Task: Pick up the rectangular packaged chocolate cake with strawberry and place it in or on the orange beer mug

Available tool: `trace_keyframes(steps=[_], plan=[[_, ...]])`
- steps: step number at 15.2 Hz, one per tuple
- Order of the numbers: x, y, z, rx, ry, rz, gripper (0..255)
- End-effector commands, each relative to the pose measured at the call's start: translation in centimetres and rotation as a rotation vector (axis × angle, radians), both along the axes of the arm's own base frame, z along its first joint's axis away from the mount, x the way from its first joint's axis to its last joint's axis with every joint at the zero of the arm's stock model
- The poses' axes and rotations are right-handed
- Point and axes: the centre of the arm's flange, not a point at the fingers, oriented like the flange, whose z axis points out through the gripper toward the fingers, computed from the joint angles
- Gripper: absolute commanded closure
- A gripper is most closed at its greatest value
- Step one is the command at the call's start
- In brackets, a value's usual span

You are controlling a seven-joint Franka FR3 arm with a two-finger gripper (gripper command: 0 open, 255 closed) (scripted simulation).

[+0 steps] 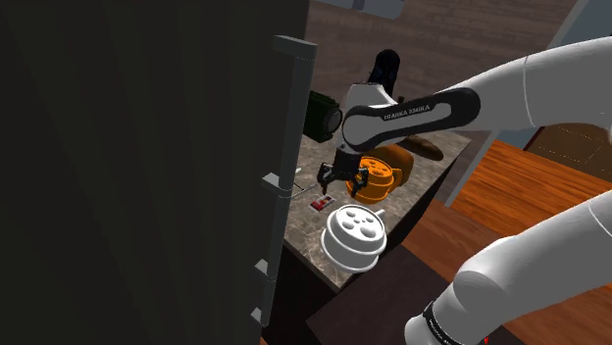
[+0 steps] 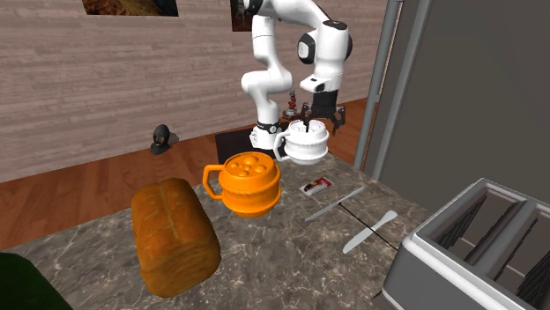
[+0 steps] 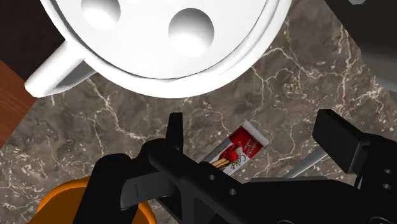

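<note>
Above cake pkg [image 3: 240, 150] on counter [image 3: 114, 124]: end effector [image 3: 253, 122], fingers [image 3: 173, 130] apart.

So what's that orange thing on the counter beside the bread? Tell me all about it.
It is an orange mug, squat and rounded, with a looped handle toward the second exterior view's left and a top marked by round dimples. It stands upright on the marbled counter, between the brown loaf and a white mug of like shape. The small red packet lies apart from it.
</note>
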Motion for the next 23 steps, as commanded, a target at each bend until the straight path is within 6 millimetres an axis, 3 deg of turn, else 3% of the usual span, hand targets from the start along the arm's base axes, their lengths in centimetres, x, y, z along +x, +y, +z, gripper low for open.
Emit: trace_keyframes(steps=[1,12,19,23], plan=[[1.7,-0.8,-1.9,-0.008,-0.011,-0.111,0],[9.3,-6.7,-11.2,-0.053,-0.062,-0.668,0],[9.3,-6.7,-14.9,-0.053,-0.062,-0.668,0],[9.3,-6.7,-15.2,-0.053,-0.062,-0.668,0]])
